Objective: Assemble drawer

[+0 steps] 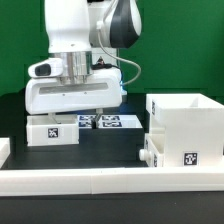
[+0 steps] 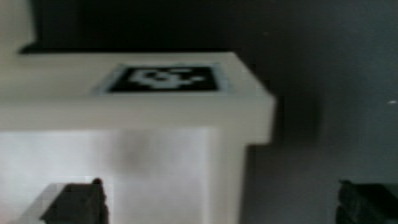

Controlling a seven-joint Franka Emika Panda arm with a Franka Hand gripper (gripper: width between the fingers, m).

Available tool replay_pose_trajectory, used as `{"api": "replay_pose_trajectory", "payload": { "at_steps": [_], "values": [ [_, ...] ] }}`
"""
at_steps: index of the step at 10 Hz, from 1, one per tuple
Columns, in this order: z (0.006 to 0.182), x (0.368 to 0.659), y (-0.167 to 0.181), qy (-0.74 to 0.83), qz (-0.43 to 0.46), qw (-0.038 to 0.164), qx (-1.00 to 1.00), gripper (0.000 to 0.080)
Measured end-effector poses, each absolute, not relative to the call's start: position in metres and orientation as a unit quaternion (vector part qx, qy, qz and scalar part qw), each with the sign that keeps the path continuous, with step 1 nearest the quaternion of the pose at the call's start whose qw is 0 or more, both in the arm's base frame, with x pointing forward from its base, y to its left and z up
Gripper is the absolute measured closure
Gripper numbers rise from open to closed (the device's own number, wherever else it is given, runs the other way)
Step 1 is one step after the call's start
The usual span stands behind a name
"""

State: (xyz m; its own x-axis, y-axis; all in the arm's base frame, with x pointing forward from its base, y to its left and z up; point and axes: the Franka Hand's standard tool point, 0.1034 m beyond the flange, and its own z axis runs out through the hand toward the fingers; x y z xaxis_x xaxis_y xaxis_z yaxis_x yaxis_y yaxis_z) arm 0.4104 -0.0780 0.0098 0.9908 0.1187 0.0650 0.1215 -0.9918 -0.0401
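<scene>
A small white tray (image 1: 52, 131) with a square tag lies on the black table at the exterior view's left. It fills the lower left of the wrist view (image 2: 143, 120), open side up. My gripper (image 1: 86, 110) hangs just above the tray's right end, open and empty. In the wrist view the gripper (image 2: 221, 190) has one dark finger (image 2: 71, 205) over the tray's white inside and the other finger (image 2: 365, 205) over bare table beside it. The tall white box shell (image 1: 185, 125) stands at the right, open at the top. A second small white part (image 1: 149, 153) sits against its lower left side.
The marker board (image 1: 104, 122) lies flat behind the gripper. A long low white rail (image 1: 100, 180) runs along the front. Another white piece (image 1: 4, 150) shows at the left edge. The backdrop is green.
</scene>
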Motion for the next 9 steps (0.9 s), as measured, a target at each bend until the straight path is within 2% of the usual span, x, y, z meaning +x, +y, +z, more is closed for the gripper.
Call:
{"api": "replay_pose_trajectory", "payload": {
  "at_steps": [3,4,5,6,7,8,9],
  "values": [
    [0.006,0.405,-0.088,-0.058,-0.027,0.023,-0.998,0.0155],
    [0.005,0.402,-0.088,-0.057,-0.025,0.023,-0.998,0.0313],
    [0.005,0.400,-0.089,-0.056,-0.023,0.024,-0.998,0.0514],
    [0.004,0.399,-0.088,-0.056,-0.023,0.024,-0.998,0.0649],
    [0.004,0.399,-0.088,-0.056,-0.023,0.024,-0.998,0.0649],
    [0.005,0.400,-0.088,-0.056,-0.023,0.024,-0.998,0.0758],
    [0.005,0.400,-0.088,-0.056,-0.023,0.024,-0.998,0.0758]
  ]
}}
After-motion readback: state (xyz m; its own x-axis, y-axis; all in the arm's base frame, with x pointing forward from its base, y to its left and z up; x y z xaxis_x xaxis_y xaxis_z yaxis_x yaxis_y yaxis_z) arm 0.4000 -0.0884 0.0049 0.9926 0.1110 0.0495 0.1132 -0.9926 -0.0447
